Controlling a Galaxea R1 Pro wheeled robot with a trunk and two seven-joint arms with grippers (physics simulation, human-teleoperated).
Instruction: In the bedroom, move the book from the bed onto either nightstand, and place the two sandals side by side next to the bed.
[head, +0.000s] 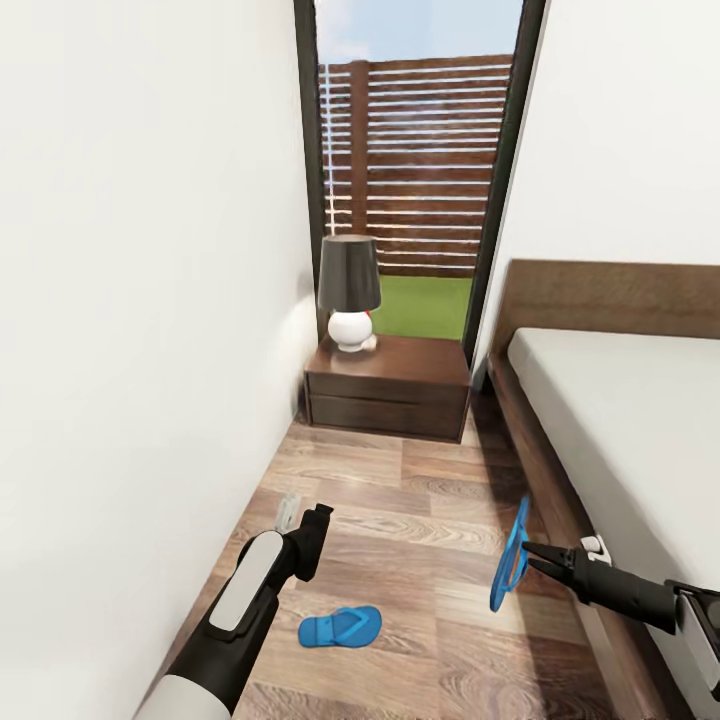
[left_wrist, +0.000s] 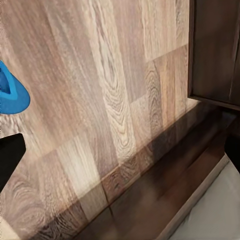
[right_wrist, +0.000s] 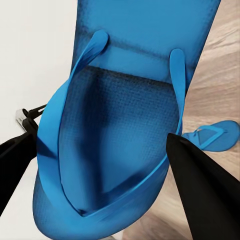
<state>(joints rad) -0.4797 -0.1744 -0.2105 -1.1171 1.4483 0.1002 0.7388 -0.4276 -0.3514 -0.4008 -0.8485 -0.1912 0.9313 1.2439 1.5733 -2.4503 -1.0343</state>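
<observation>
Head view: a narrow strip of grey-brown wood-plank floor (head: 400, 500) runs between a white wall (head: 140, 300) and a low bed with a light-grey mattress (head: 640, 420) on a dark brown wooden frame. At the far end stands a low dark brown two-drawer nightstand (head: 388, 388), carrying a lamp with a round white base and dark shade (head: 349, 290), in front of a tall dark-framed window. The right end effector (head: 528, 552) pinches a bright blue flip-flop sandal (head: 512, 555), held on edge above the floor just beside the bed frame. A second blue sandal (head: 340, 627) lies flat on the floor near the left end effector (head: 318, 520), which hangs above the planks; I cannot tell how far it is open.

Left wrist view: planks, a dark wooden frame edge, and the tip of the flat sandal (left_wrist: 10, 95).

Right wrist view: the black fingers (right_wrist: 200, 180) clamp the held sandal (right_wrist: 125, 140) by its edges, with the other sandal (right_wrist: 212, 136) on the floor beyond.
</observation>
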